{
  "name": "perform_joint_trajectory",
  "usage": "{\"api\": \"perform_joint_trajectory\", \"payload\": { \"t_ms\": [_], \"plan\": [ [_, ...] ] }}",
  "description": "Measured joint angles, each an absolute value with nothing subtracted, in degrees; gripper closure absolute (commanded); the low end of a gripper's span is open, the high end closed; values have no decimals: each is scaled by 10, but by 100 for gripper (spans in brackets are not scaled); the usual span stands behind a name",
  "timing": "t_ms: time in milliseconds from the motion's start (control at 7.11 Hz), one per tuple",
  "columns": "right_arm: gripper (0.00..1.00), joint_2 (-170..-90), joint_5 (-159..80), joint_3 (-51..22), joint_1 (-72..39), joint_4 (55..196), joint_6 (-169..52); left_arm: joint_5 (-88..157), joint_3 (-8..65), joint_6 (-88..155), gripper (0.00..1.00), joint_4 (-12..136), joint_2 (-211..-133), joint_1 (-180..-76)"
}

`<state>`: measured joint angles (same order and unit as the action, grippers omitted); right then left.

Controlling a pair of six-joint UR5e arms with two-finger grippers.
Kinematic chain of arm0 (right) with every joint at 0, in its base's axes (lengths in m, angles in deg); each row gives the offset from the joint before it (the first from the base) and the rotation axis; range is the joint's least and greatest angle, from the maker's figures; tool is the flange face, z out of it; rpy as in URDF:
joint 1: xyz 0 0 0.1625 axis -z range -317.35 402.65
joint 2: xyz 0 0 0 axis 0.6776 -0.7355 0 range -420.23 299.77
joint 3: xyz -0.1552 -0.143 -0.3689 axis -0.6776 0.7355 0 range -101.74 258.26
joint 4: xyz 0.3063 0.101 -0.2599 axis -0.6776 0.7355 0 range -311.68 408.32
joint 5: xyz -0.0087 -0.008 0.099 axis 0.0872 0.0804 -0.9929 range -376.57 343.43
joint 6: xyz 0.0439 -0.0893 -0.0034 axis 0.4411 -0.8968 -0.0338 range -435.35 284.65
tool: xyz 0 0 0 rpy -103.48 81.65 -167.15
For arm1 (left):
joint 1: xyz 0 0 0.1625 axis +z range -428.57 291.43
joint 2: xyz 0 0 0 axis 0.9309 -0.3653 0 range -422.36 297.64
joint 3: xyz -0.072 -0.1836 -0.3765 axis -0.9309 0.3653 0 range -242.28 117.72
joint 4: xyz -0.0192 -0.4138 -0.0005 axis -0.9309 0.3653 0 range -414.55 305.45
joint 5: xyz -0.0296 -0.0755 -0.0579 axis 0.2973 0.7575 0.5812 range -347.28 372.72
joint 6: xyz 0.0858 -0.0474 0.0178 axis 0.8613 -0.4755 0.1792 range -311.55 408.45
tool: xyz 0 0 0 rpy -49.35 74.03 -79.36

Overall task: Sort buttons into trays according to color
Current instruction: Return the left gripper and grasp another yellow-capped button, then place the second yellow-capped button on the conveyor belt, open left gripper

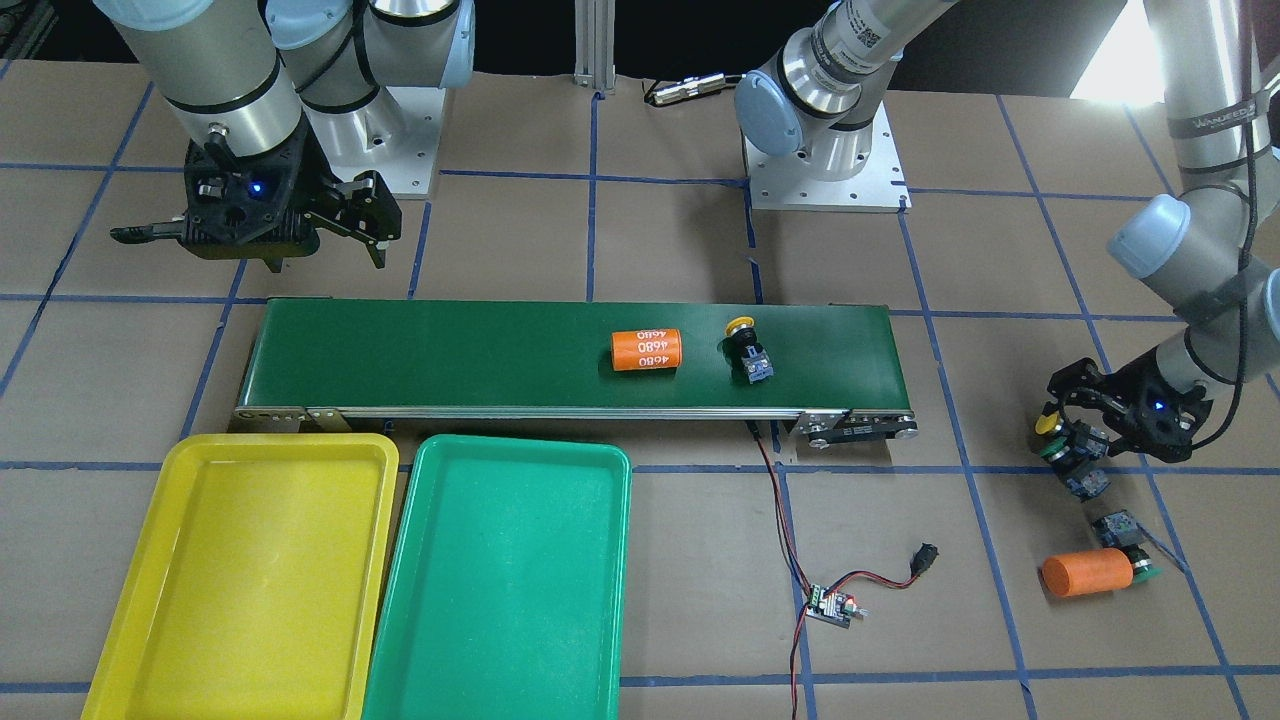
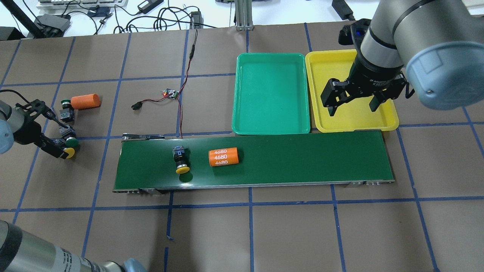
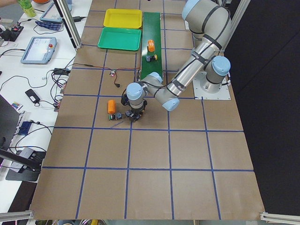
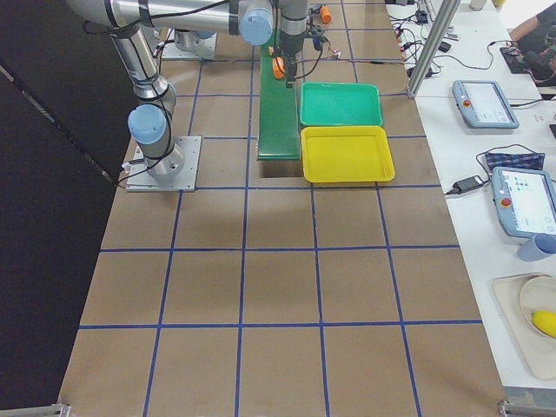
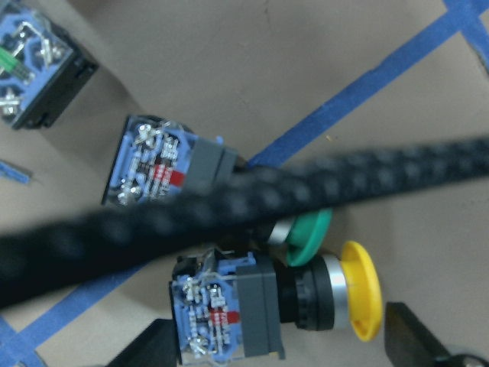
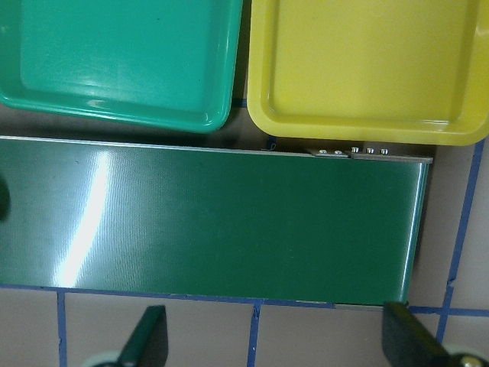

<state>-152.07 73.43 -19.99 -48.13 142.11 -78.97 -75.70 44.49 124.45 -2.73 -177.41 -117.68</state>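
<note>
My left gripper is open, low over the table at the left end, its jaws on either side of a yellow button lying on its side. A green button lies against that one. Another green button lies further off. A second yellow button lies on the dark green conveyor. My right gripper is open and empty, above the conveyor's end by the yellow tray. The green tray is next to it. Both trays hold nothing.
An orange cylinder marked 4680 lies on the belt to the right of the yellow button. A second orange cylinder lies by the far green button. A small circuit board with red-black wires lies beyond the belt.
</note>
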Motion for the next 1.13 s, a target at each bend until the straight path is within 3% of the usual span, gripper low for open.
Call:
{"api": "perform_joint_trajectory", "payload": {
  "t_ms": [422,563,704,844,1126],
  "plan": [
    [0,-1521,734,-200,-481,1421,-788,-757,447,1231,0,-42,-1773,-1178],
    [0,-1521,734,-200,-481,1422,-788,-757,448,1231,22,-44,-1776,-1178],
    [0,-1521,734,-200,-481,1422,-788,-757,447,1231,70,-44,-1775,-1178],
    [0,-1521,734,-200,-481,1422,-788,-757,448,1230,84,-45,-1771,-1178],
    [0,-1521,734,-200,-481,1422,-788,-757,457,1210,88,-34,-1748,-1182]
  ]
}}
